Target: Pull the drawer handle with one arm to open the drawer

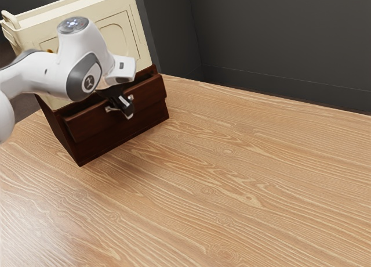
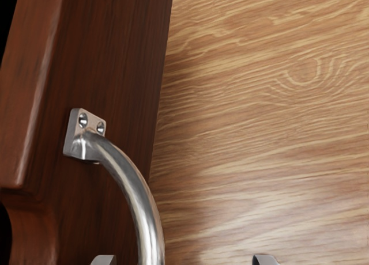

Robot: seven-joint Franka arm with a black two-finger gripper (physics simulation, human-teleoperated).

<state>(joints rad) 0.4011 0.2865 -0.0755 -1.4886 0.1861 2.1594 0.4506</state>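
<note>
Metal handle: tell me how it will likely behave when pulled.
The handle should be stiff, being thick curved metal. Its polished surface may prove slippery. It probably won't roll, since its bracket looks screwed to the drawer front.

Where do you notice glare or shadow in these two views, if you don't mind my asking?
Exterior view: pale glare on the tabletop toward the lower left, soft shadow at the foot of the dark wooden cabinet; wrist view: bright streaks along the metal handle, dim shading beside the drawer front.
</note>
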